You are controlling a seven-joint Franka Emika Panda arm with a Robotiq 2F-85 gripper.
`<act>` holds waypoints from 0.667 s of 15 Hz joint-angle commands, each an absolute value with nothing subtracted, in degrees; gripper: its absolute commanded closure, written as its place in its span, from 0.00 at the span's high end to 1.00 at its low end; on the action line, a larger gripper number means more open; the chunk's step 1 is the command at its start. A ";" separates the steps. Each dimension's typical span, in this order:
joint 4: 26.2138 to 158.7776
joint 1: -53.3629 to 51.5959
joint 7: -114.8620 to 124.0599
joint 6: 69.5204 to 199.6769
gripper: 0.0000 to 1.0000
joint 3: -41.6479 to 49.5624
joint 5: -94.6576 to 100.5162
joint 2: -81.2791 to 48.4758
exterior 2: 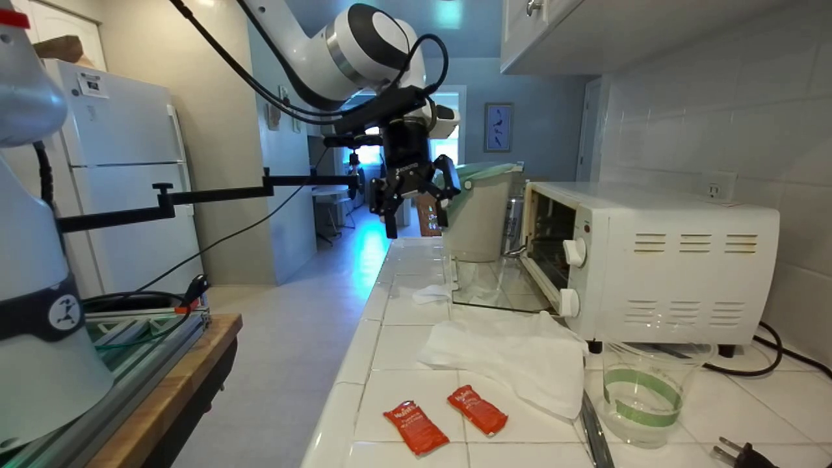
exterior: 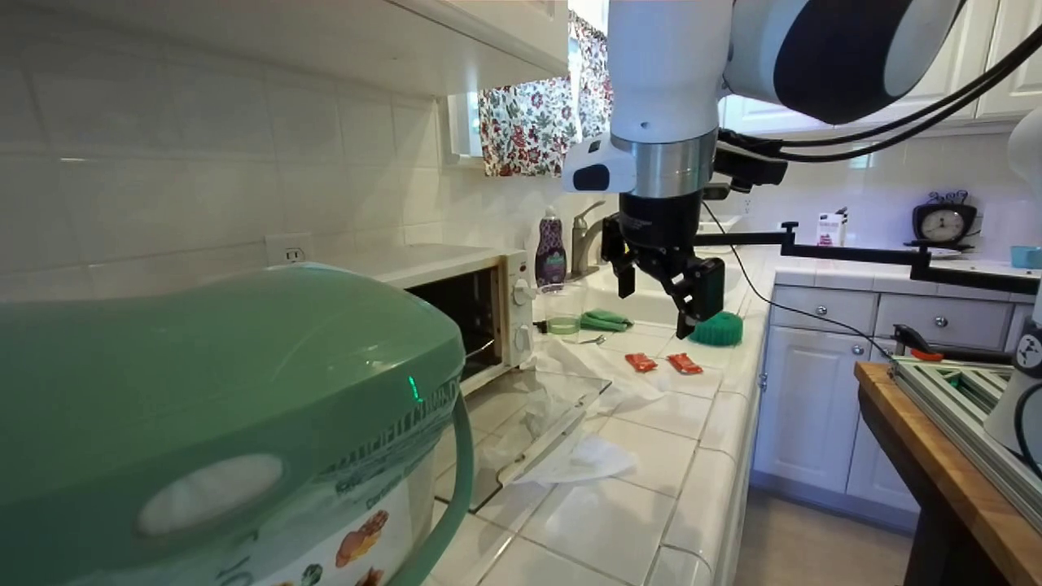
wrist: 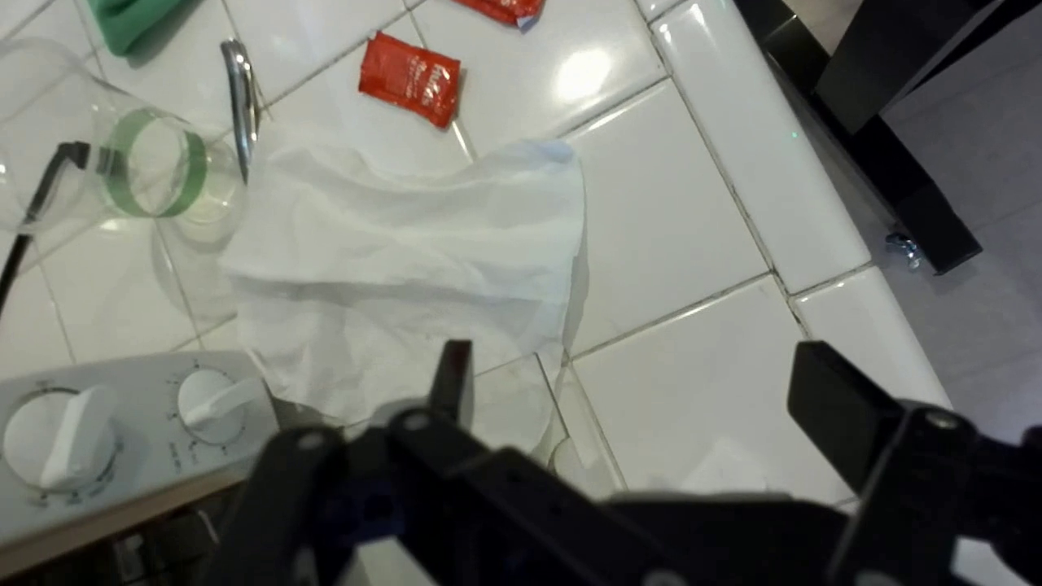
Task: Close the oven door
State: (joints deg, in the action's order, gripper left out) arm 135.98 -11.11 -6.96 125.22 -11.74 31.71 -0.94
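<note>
The oven door, a glass panel with a thin metal edge, is folded down nearly flat over the tiled counter in both exterior views [exterior: 521, 427] [exterior 2: 487, 286]. Its corner shows in the wrist view [wrist: 509, 403]. The white toaster oven [exterior 2: 682, 260] stands behind it with its dark inside exposed; its knob panel shows in the wrist view [wrist: 142, 443]. My gripper [exterior: 655, 308] is open and empty, well above the counter and apart from the door. It also shows in an exterior view [exterior 2: 417, 224] and in the wrist view [wrist: 635, 366], where the left finger hides part of the door.
A big green-lidded container [exterior: 244, 350] stands beside the oven. A white paper towel [exterior 2: 520, 364] lies by the door. Red packets [exterior 2: 416, 427], a clear cup [exterior 2: 643, 403] and a metal utensil [exterior 2: 595, 429] lie near the oven's knob side. Cabinets [exterior: 480, 41] hang above.
</note>
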 commanded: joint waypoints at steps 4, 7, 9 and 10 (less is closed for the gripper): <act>136.00 -12.65 -7.53 131.59 1.00 -12.48 39.75 -4.36; 135.79 -13.35 -5.62 134.53 1.00 -12.75 43.98 -5.96; 135.53 -13.80 -2.46 136.49 1.00 -12.58 48.35 -6.87; 135.28 -13.91 -0.57 137.58 1.00 -12.41 50.79 -7.63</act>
